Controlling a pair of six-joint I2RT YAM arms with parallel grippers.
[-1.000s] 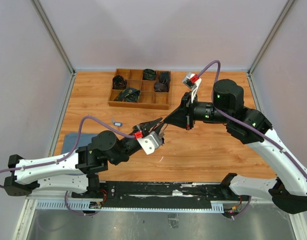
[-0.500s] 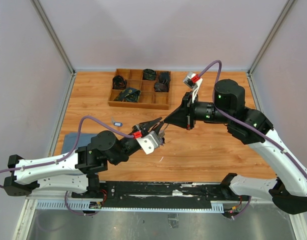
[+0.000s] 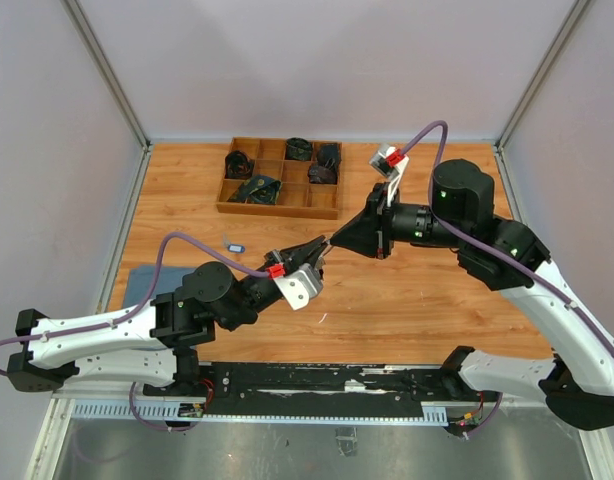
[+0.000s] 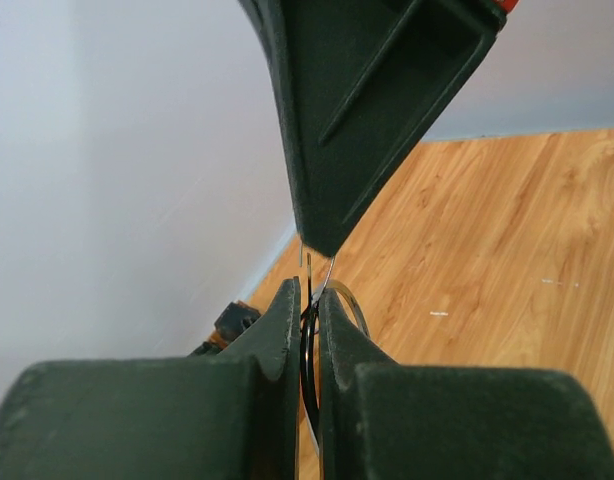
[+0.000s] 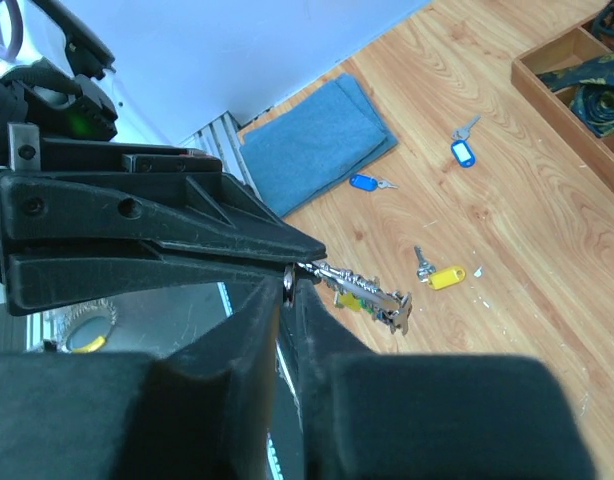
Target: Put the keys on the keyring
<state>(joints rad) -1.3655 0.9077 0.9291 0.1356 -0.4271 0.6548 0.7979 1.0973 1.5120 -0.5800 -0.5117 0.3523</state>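
Wood table (image 3: 427, 300): it fills your top view, and both arms reach over its middle.
Wood tray (image 3: 277, 210): it sits at 11 o'clock on the table, with dark things in its boxes.
Blue cloth (image 3: 137, 282): it lies flat at 8 o'clock, beside your left arm.
Left gripper (image 3: 315, 245): it is up in the air over the middle, with its fingers squeezed tight on the keyring.
Right gripper (image 3: 334, 240): it comes in from 3 o'clock and meets the left one tip to tip. Its fingers are pinched almost together on a thin silver bit (image 4: 305, 262). You cannot tell if that bit is a key.
Keyring (image 4: 309, 345): it stands on edge between the left fingers, off the table. Some of its round wire pokes out past them at 1 o'clock.
Bunch of keys (image 5: 372, 295): it hangs in the air by the two tips. You can see green and yellow on it.
Yellow key (image 5: 442, 277): it lies on the table, at 3 o'clock from the bunch.
Blue key (image 5: 364, 182): it lies on the table near the cloth's corner.
Blue tag (image 3: 234, 244): it lies on the table at 9 o'clock from the grippers, well apart from them.
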